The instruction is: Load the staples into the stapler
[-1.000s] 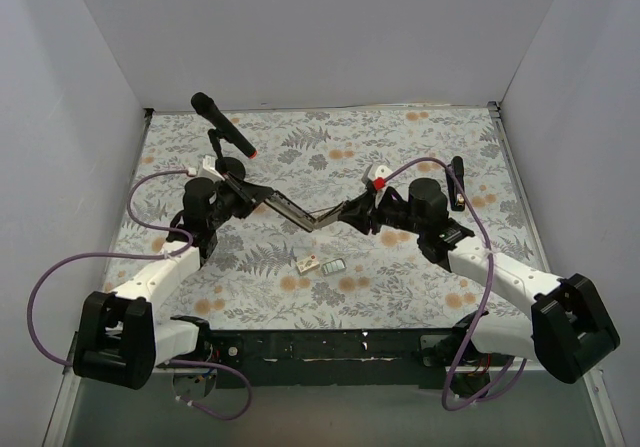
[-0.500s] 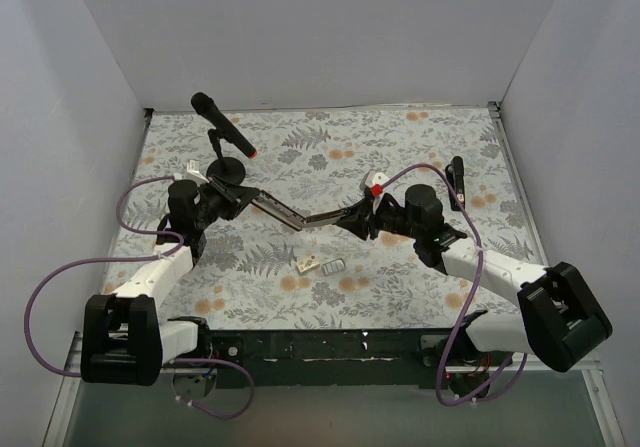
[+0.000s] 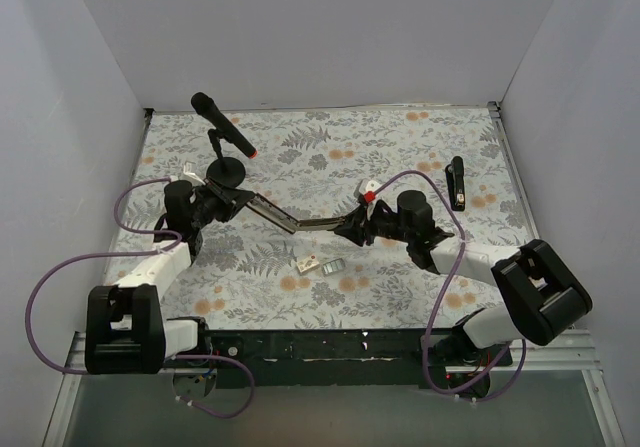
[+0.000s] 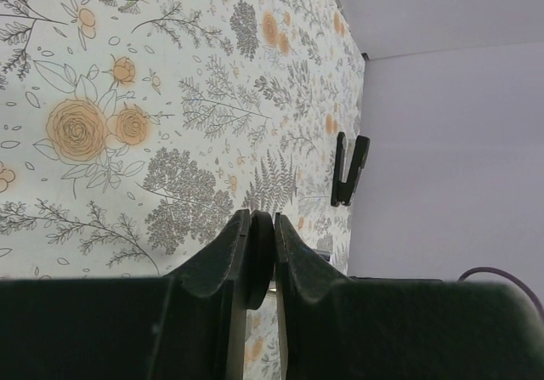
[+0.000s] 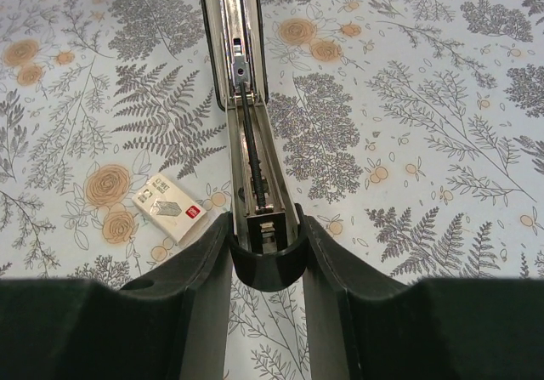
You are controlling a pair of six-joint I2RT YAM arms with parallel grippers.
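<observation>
The stapler is swung open in a shallow V above the floral mat, held at both ends. My left gripper is shut on its left end; the left wrist view shows the gripper pinching a thin black edge. My right gripper is shut on the right end; the right wrist view shows the gripper clamping the black end, with the open silver rail and spring facing up. The small whitish staples box and the grey staple block lie on the mat in front of the stapler.
A black microphone on a round stand stands at the back left, close behind my left gripper. A small black clip-like object lies at the right near the wall. White walls enclose the mat on three sides.
Both grippers have come down and shifted slightly left with the stapler still held. The right arm has folded lower, and the stapler now hangs closer to the mat.
</observation>
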